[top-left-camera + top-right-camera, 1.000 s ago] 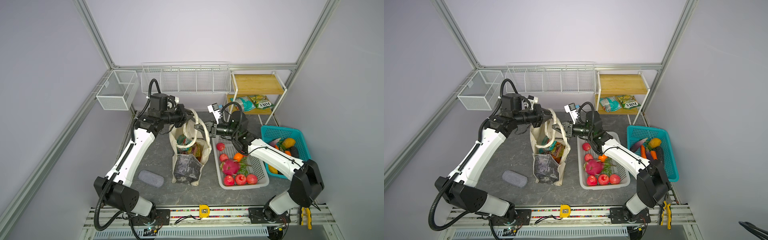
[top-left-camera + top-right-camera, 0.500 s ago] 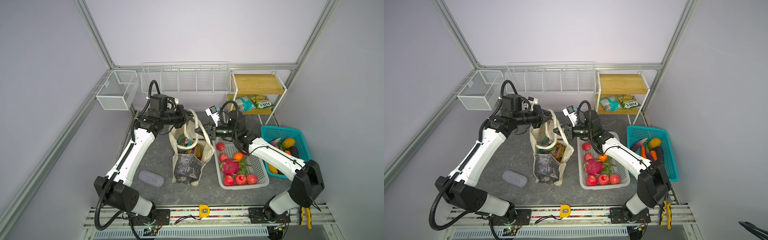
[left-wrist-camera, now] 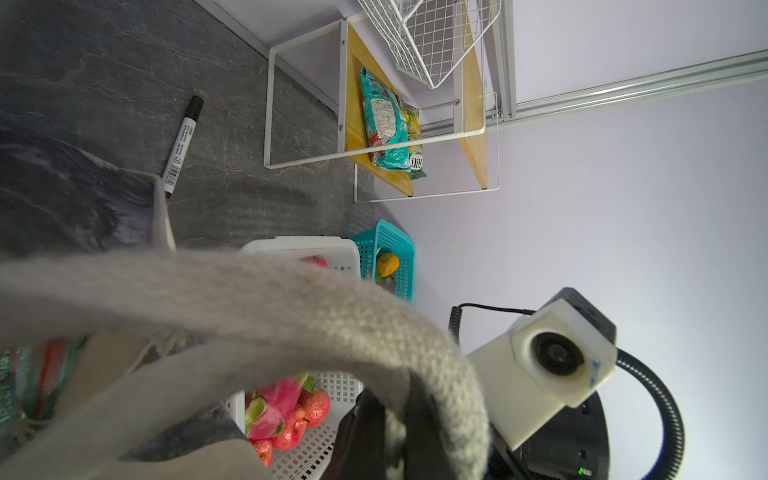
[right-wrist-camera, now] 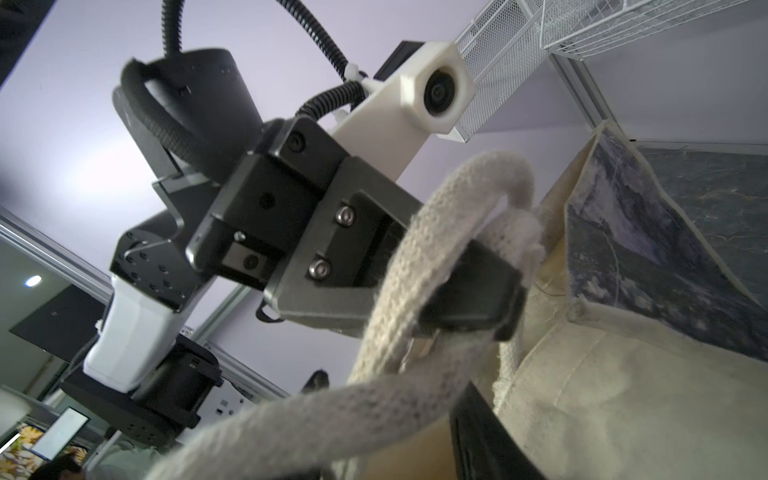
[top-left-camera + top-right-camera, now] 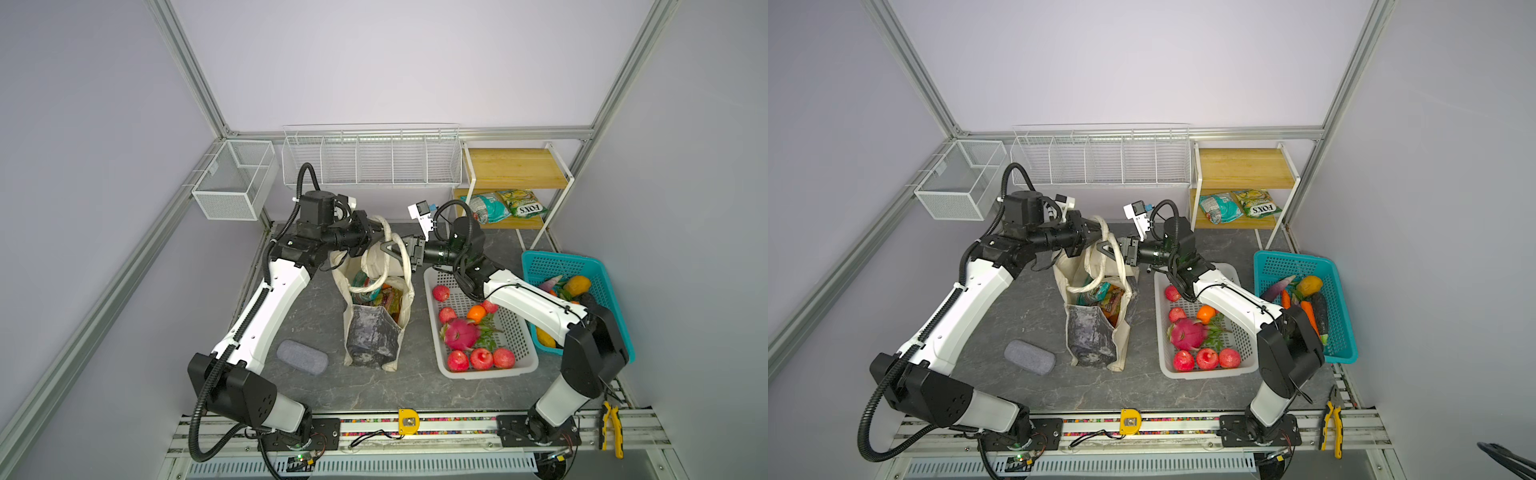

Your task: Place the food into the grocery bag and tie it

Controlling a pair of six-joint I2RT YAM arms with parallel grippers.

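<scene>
Over the one grocery bag [image 5: 372, 336], left tool [image 5: 376, 233] clamps one handle [image 4: 415, 249] of two; right tool [image 5: 392, 249] gapes, released.

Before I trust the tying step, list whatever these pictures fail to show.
- Deeper contents of the bag: in both top views its walls hide everything below the top packets.
- Right gripper, open or shut: too small in both top views. In the right wrist view it is cut off by the edge and covered by the handle.
- Teal basket: the right arm covers part of its contents in both top views.
</scene>
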